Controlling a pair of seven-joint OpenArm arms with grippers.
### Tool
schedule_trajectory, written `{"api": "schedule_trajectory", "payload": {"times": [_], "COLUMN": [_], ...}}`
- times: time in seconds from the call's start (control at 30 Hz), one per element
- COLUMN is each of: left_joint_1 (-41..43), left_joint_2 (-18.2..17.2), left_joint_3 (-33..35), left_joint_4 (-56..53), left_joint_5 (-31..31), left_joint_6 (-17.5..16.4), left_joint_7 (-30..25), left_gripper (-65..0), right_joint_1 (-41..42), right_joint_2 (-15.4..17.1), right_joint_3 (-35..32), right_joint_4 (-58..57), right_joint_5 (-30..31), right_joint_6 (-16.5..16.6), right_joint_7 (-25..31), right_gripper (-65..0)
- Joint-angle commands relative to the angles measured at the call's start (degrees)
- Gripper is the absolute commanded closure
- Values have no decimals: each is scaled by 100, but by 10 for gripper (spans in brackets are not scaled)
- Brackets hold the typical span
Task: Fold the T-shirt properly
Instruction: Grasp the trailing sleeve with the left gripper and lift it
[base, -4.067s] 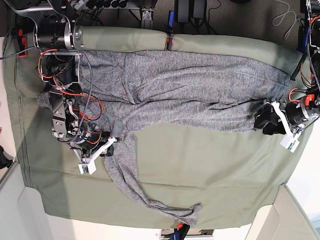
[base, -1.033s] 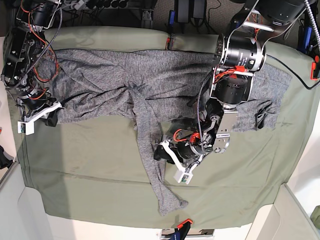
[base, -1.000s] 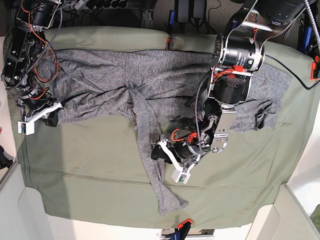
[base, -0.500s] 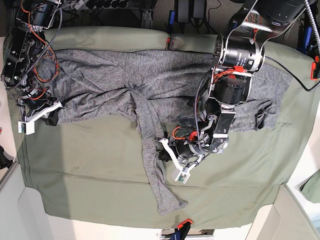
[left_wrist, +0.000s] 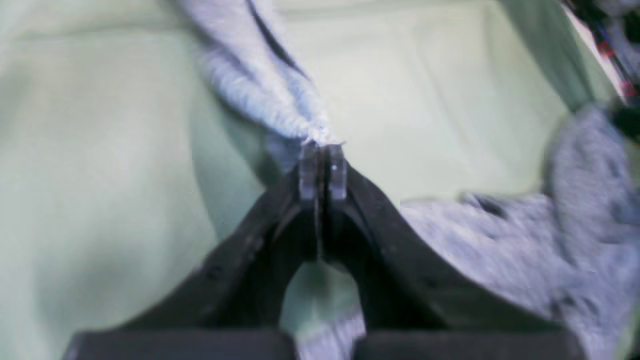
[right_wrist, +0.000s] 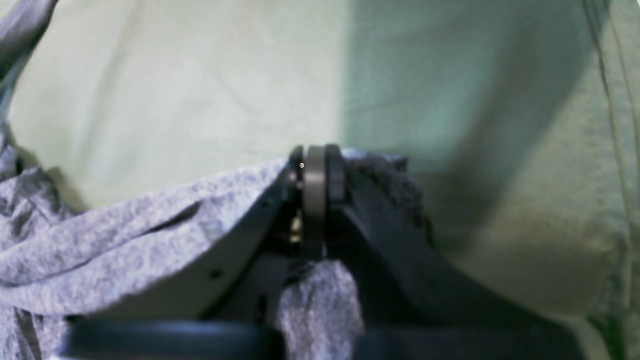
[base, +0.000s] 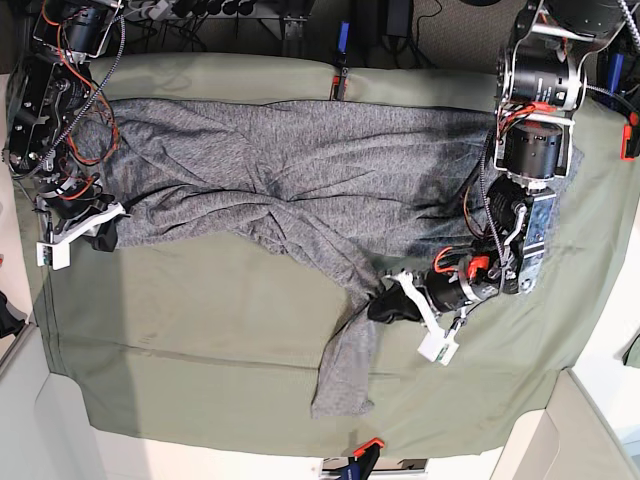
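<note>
The heather-grey T-shirt (base: 300, 170) lies spread across the far half of the table, with one long sleeve (base: 345, 370) trailing toward the near edge. My left gripper (base: 385, 305) is shut on that sleeve partway along it. In the left wrist view the jaws of my left gripper (left_wrist: 322, 165) meet on a pinch of sleeve fabric (left_wrist: 260, 90). At the shirt's left end, my right gripper (base: 100, 238) is shut on its lower edge. The right wrist view shows my right gripper (right_wrist: 316, 165) closed, with grey knit (right_wrist: 125, 235) draped around the jaws.
An olive-green table cloth (base: 220, 340) covers the table. One clamp (base: 338, 80) grips its far edge, and an orange clamp (base: 365, 447) grips its near edge. Cables and equipment sit behind the far edge. The left arm's body (base: 535, 110) hangs over the shirt's right end.
My left gripper shut on the sleeve and pulled it right, so the sleeve now slants from the shirt's middle toward the right. The left arm swung right. The right arm moved left and up, then stayed put.
</note>
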Motion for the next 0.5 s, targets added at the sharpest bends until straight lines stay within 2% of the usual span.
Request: {"api": "schedule_trajectory", "payload": {"times": [0.0, 0.13, 0.27, 0.3, 0.4, 0.43, 0.47], "left_joint_1": [63, 951, 1443, 1458, 1421, 1384, 1333], "left_joint_2": [-157, -535, -568, -568, -568, -566, -566], "left_joint_3": [-31, -111, -426, -459, -466, -463, -463], "left_joint_4": [369, 1475, 2142, 2181, 2184, 2184, 2184], "left_joint_5": [-267, -433, -352, -352, -339, -343, -339], "left_joint_6": [-69, -69, -69, -69, -69, -69, -69], "left_joint_7": [-46, -385, -476, -476, -483, -483, -479], "left_gripper": [0, 0, 0, -48, -321, -379, -400], "right_joint_1": [114, 111, 111, 114, 111, 111, 111], "right_joint_2": [63, 63, 61, 61, 63, 63, 63], "right_joint_3": [11, 11, 11, 11, 11, 11, 11], "right_joint_4": [98, 98, 98, 98, 98, 98, 98], "right_joint_5": [96, 94, 96, 96, 94, 94, 96], "right_joint_6": [28, 28, 28, 28, 28, 28, 28], "right_joint_7": [129, 131, 173, 173, 168, 168, 168], "right_gripper": [0, 0, 0, 0, 0, 0, 0]}}
